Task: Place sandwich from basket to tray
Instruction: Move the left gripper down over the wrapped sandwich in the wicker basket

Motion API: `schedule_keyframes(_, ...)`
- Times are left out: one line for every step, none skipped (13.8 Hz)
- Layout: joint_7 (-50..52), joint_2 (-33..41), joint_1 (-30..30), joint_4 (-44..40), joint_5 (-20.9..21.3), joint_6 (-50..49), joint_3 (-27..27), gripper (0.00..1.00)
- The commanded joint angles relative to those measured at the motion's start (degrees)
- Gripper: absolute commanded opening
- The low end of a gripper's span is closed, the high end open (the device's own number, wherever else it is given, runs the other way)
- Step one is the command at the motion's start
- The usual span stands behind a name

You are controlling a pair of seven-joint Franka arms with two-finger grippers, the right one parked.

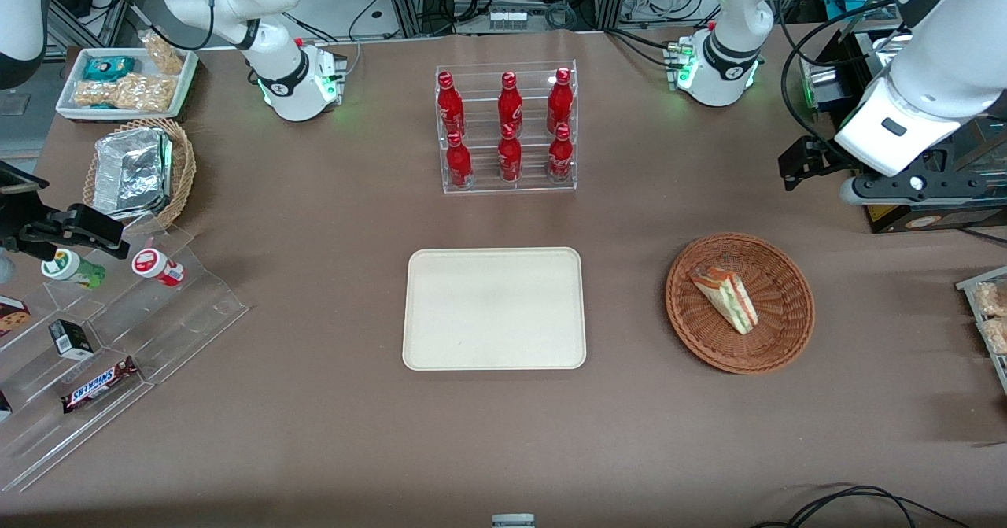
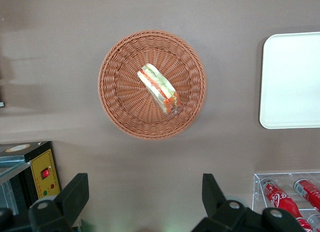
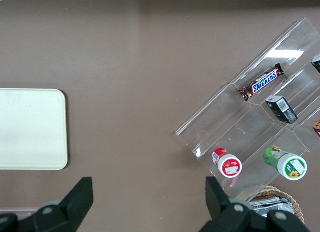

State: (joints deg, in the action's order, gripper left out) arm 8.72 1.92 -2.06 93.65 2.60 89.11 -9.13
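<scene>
The sandwich (image 1: 725, 297), a wrapped wedge with red and green filling, lies in the round reddish-brown basket (image 1: 779, 331). The cream-white tray (image 1: 494, 308) lies flat and bare beside the basket, toward the parked arm's end. My left gripper (image 1: 800, 164) hangs above the table, farther from the front camera than the basket and apart from it. In the left wrist view the gripper (image 2: 145, 193) is open and empty, with the sandwich (image 2: 159, 88), the basket (image 2: 117, 106) and a part of the tray (image 2: 292, 81) in sight.
A clear rack of red bottles (image 1: 507, 128) stands farther from the front camera than the tray. A black box with a yellow panel (image 2: 41, 172) sits near the gripper. A tan basket with foil (image 1: 138, 170), a snack tray (image 1: 126, 79) and a clear stepped stand (image 1: 118, 339) lie toward the parked arm's end.
</scene>
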Motion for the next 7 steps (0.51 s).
schedule_keyframes(-0.28,1.60,-0.48,1.10,0.21,0.45,0.43,1.00)
schedule_keyframes(-0.28,1.60,-0.40,1.10,0.13,0.63,0.43,1.00)
schedule_keyframes(-0.19,1.60,-0.40,1.53,-0.05,0.63,0.43,1.00)
schedule_keyframes(-0.19,1.51,-0.40,2.41,-0.05,1.15,0.43,1.00)
schedule_keyframes(-0.19,1.25,-0.40,3.63,-0.14,2.03,0.43,1.00)
schedule_keyframes(-0.02,1.07,-0.40,6.17,-0.14,4.21,0.43,1.00)
schedule_keyframes(-0.02,1.16,-0.40,9.76,-0.14,7.89,0.43,1.00)
